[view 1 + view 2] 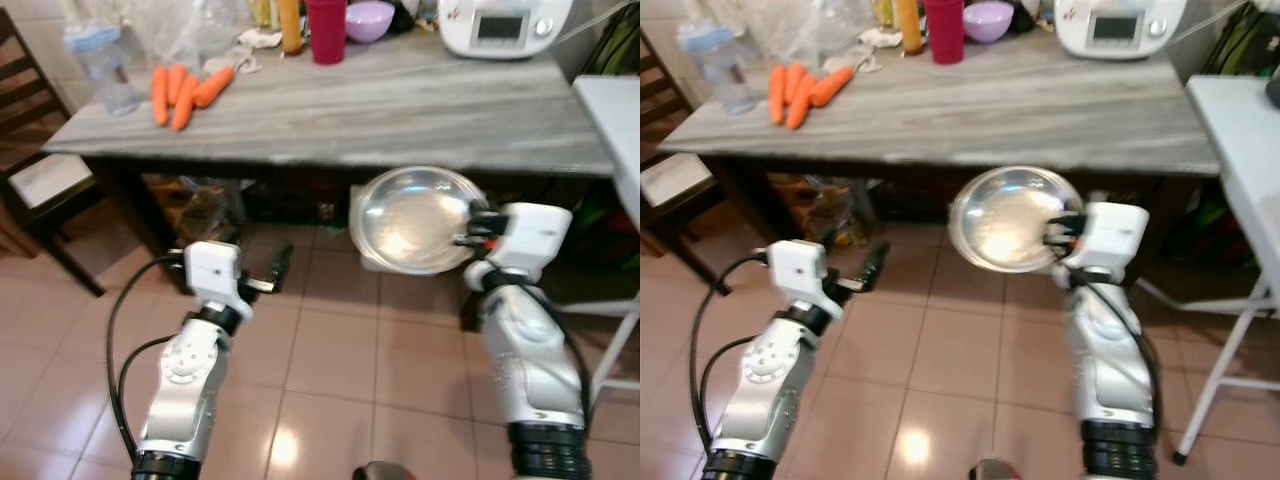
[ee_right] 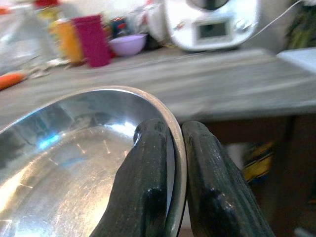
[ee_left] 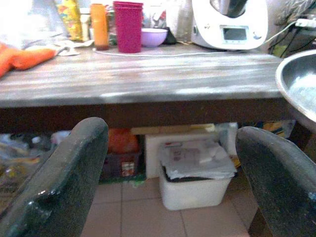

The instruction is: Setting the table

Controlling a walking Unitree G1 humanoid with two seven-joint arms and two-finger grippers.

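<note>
Carrots (image 1: 183, 92) on table (image 1: 400, 115), left.

A round shiny steel plate (image 1: 415, 220) sits at frame centre-right, its rim pinched by the right gripper (image 1: 468, 228), below a grey wood-grain table (image 1: 400, 110); orange carrots (image 1: 183, 92) lie upper left.

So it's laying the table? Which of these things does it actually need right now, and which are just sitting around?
Part of the job:
- metal plate, gripped at its rim by the right pincer
- table, where it is headed
- left pincer, open and free

Just lying about:
- carrots
- red cup
- purple bowl
- white kitchen machine
- plastic bottle
</note>
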